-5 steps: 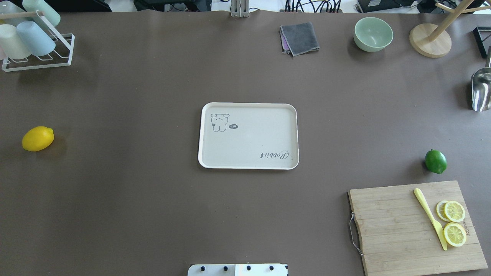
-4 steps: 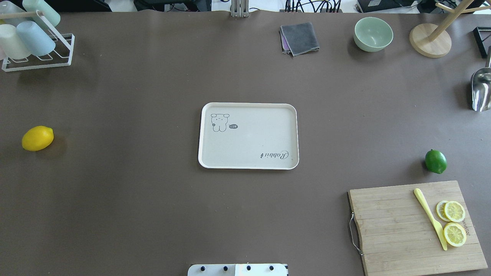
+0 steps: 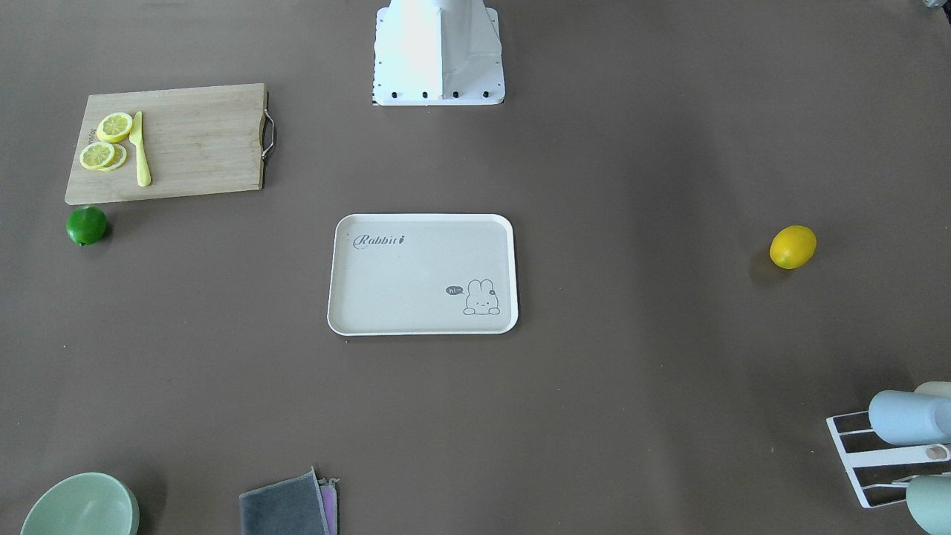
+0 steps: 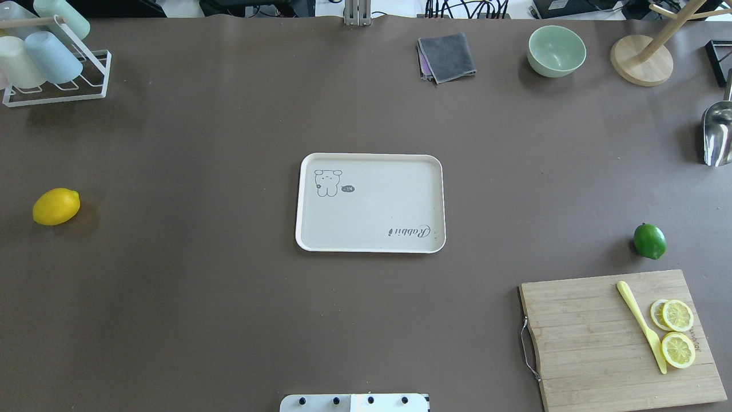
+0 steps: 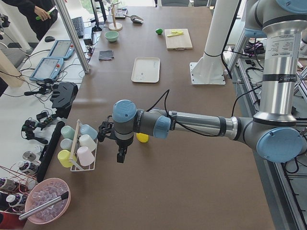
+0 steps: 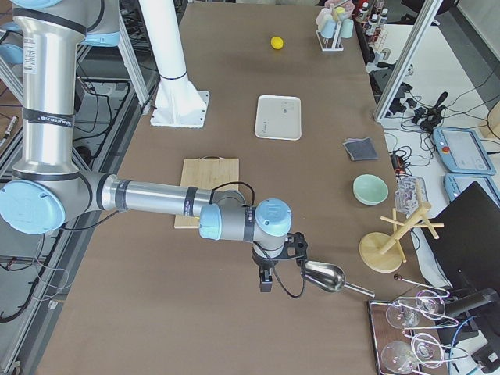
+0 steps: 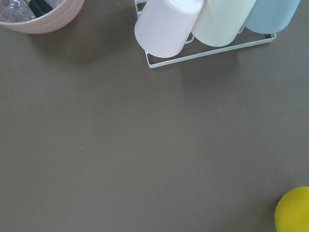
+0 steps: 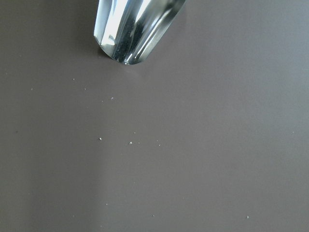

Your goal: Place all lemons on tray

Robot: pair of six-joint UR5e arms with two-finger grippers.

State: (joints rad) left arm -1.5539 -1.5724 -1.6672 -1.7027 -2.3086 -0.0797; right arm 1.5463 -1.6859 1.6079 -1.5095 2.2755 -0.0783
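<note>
Nearest the robot, the cutting board (image 4: 583, 337) is seen at the right, with the green lemon (image 4: 649, 241) lying just beyond its far edge on the tabletop (image 4: 229, 297). The tray (image 4: 377, 212) is set at the centre, well apart from both fruits; the yellow lemon (image 4: 56, 206) is spotted far out left. The left tool (image 5: 120, 158) is held above the tabletop near that lemon, the right tool (image 6: 266, 283) beside the metal scoop (image 6: 323, 276); open or closed cannot be told
</note>
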